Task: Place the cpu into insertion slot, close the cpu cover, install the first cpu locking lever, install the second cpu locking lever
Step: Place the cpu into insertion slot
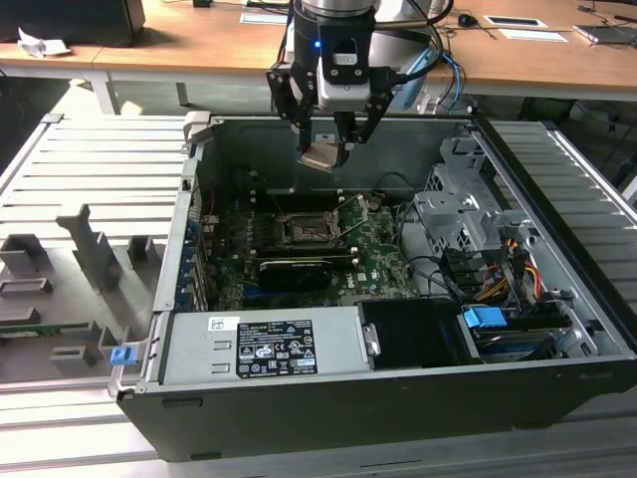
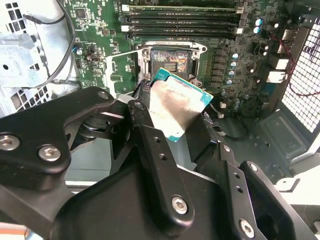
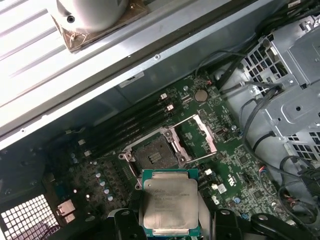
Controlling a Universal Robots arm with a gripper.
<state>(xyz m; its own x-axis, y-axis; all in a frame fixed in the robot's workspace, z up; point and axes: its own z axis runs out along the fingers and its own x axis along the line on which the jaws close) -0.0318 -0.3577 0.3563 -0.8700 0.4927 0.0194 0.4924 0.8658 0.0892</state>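
Note:
My gripper (image 1: 323,152) hangs above the open computer case and is shut on the cpu (image 1: 320,157), a flat square chip with a pale metal face. In both wrist views the cpu (image 3: 170,202) (image 2: 176,107) sits between the black fingers (image 3: 125,225), tilted and well above the board. The insertion slot (image 3: 152,156) (image 2: 169,60) (image 1: 307,229) lies open on the green motherboard below. Beside it the cpu cover (image 3: 202,134) is swung open. Two thin locking levers (image 3: 200,159) stand unlatched beside the socket.
Memory sticks (image 2: 180,20) run along one side of the socket. A long black card (image 1: 296,269) and the power supply (image 1: 264,344) lie nearer the case front. A drive cage (image 1: 468,214) with cables fills the exterior view's right. A grey fixture tray (image 1: 80,259) lies left.

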